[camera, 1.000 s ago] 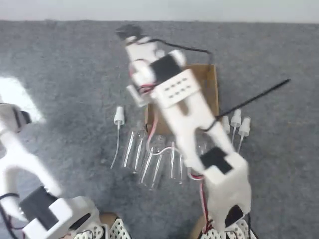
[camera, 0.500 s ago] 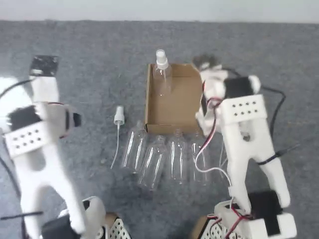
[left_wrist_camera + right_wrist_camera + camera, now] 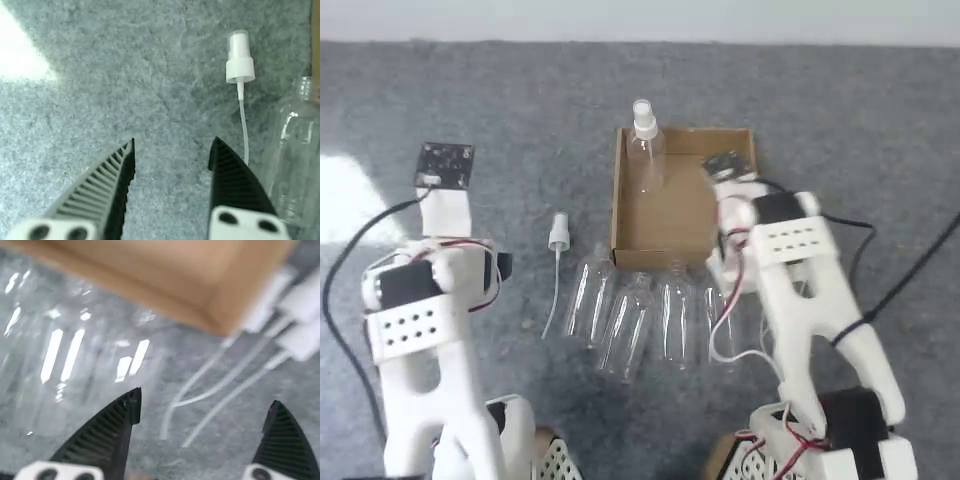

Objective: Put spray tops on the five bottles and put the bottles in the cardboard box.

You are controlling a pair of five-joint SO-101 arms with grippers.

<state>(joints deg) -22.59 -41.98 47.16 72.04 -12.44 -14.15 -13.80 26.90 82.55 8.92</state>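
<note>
**High view**
- Cardboard box (image 3: 685, 215): lies open on the grey tabletop (image 3: 840, 110), ahead of the two arms and between them.
- Capped bottle (image 3: 646, 160): lies inside the box along the wall on the left arm's side. Its white spray top pokes past the far rim.
- Open bottles (image 3: 677, 320): four without tops lie side by side on the tabletop, just before the box's near wall.
- Loose spray top (image 3: 558, 232): lies on the tabletop outside the box, just beside the outermost open bottle, with its thin tube trailing toward the arms.
- Left arm (image 3: 420, 320): stands over bare tabletop, apart from the box.
- Right arm (image 3: 800, 270): stands over the box's near corner on its own side.

**Left wrist view**
- Left arm's jaws: apart and holding nothing, above bare tabletop.
- Loose spray top (image 3: 239, 62): lies beyond the jaws, clear of both tips.
- Open bottle (image 3: 295, 150): lies beside the spray top's tube.

**Right wrist view**
- Right arm's jaws: wide apart and holding nothing.
- Box (image 3: 165, 270): its corner lies beyond the jaws.
- Cluster of spray tops (image 3: 302, 337): lies beside that corner, tubes running between the tips.
- Open bottles (image 3: 55, 355): lie to the other side.
</note>
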